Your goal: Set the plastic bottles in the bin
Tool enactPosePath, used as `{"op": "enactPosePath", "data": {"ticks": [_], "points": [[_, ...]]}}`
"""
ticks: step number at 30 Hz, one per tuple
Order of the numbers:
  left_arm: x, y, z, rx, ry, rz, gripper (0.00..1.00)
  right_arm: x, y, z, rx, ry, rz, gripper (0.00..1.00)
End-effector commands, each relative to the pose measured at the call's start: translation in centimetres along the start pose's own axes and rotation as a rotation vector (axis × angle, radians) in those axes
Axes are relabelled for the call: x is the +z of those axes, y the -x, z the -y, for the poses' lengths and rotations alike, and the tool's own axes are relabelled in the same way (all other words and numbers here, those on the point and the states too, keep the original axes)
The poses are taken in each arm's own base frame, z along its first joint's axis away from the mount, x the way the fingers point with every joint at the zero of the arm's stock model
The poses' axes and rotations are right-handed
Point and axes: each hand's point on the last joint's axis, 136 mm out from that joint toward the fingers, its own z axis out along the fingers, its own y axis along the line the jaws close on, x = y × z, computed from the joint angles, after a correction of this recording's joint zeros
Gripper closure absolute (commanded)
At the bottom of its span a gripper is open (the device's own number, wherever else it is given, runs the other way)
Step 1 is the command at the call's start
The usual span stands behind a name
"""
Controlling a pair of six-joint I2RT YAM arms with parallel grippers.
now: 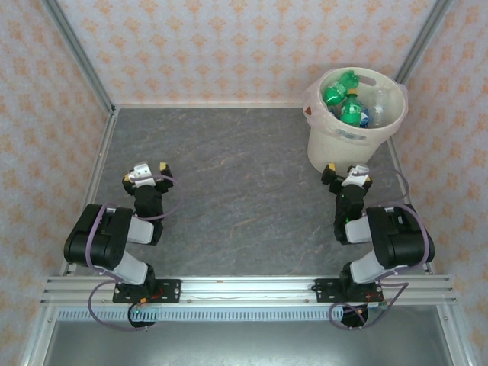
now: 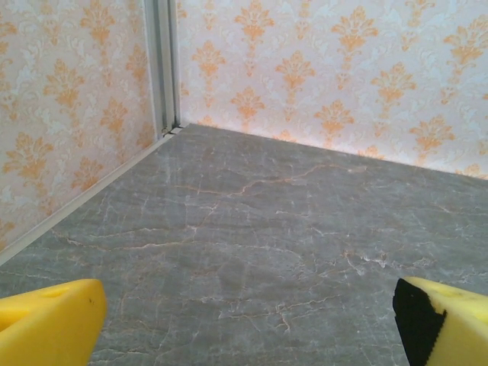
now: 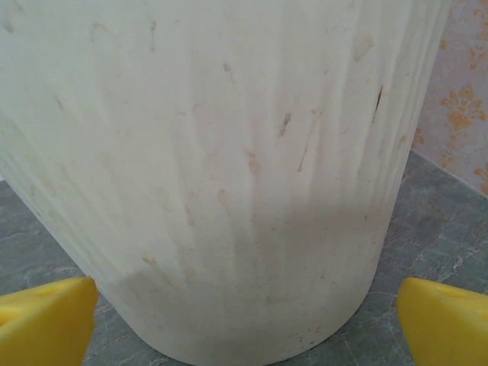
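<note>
From above: plastic bottles (image 1: 345, 105), green and clear, down inside the bin (image 1: 324, 152) at the far right corner of the surface (image 1: 229, 175), with left end effector (image 1: 146, 172) and right end effector (image 1: 347, 174) both spread wide and holding nothing. At the left wrist: yellow fingers (image 2: 46, 324) far apart over the grey surface, little to hit. At the right wrist — cream bin wall close ahead between wide fingers (image 3: 450, 320); likely shoves or tips the bin, spilling bottles, on any forward reach without lifting first.
</note>
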Motion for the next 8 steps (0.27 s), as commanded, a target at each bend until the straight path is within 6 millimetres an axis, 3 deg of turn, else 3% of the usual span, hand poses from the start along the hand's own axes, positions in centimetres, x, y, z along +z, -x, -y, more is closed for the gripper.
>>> {"op": "enactPosePath", "data": {"ticks": [1, 8], "points": [[-0.15, 0.64, 0.18, 0.008, -0.02, 0.034, 0.0, 0.33, 0.43, -0.21, -0.002, 0.009, 0.009, 0.0], [-0.14, 0.57, 0.21, 0.008, -0.022, 0.031, 0.0, 0.39, 0.47, -0.2, -0.001, 0.009, 0.009, 0.0]]}}
